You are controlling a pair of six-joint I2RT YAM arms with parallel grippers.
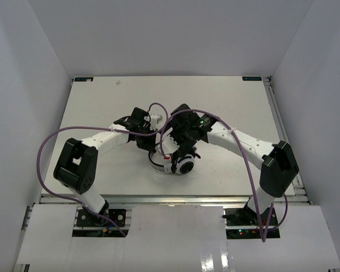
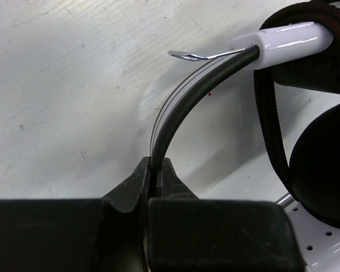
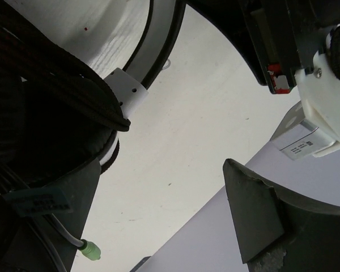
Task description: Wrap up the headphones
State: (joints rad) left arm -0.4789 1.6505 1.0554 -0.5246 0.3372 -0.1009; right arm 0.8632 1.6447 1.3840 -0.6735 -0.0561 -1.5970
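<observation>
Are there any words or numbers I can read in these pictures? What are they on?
No text here can be read.
Small sticker on a white part, right wrist view: dark marks, too small to read.
Greenish tag beside the headphones: print too blurred to read.
Two small labels at the far corners of the table: too small to read.

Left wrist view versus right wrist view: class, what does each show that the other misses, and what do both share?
Only left wrist: the left gripper shut on the headband. Only right wrist: the right gripper open, and a green plug. Both: the black cord looped around the headphones, and the table.
</observation>
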